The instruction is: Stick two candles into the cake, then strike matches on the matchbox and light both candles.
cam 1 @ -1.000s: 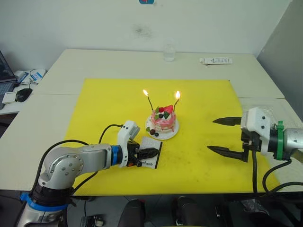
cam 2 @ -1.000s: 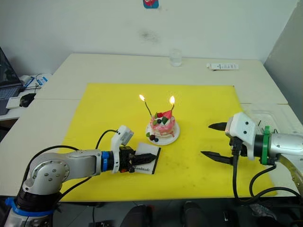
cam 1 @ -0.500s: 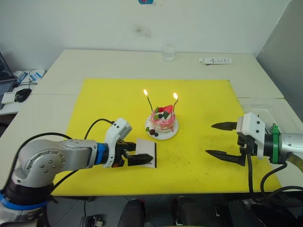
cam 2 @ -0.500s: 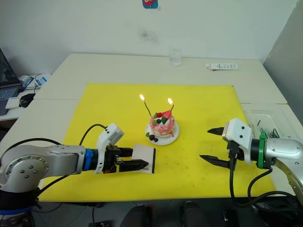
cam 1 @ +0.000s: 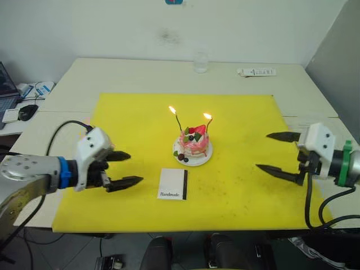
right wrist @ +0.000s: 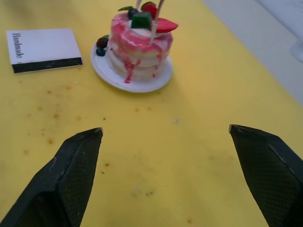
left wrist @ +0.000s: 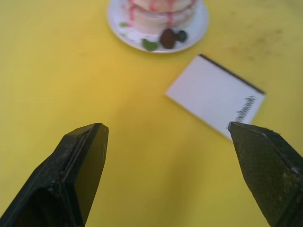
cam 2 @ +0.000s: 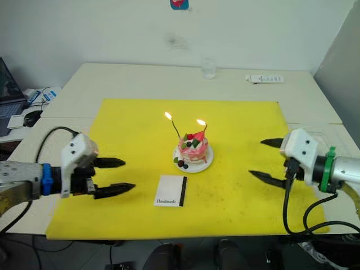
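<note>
- Yellow mat [cam 1: 236, 118] covers the middle of a pale table [cam 1: 140, 73], under everything in the task.
- One left gripper [cam 1: 125, 168] hovers over the mat's left edge, fingers spread apart, holding nothing.
- One right gripper [cam 1: 277, 153] hovers over the mat's right side, fingers also wide apart and empty.
- One pink cake [cam 1: 194, 143] sits on a small white plate [cam 1: 198, 162] at the mat's centre.
- One white matchbox [cam 1: 172, 184] lies flat just in front of the plate, long axis running front to back, black strip on its right edge.
- Two candles [cam 1: 178, 121] stand nearly upright in the cake, both lit.

Both grippers' jaws wide apart
</note>
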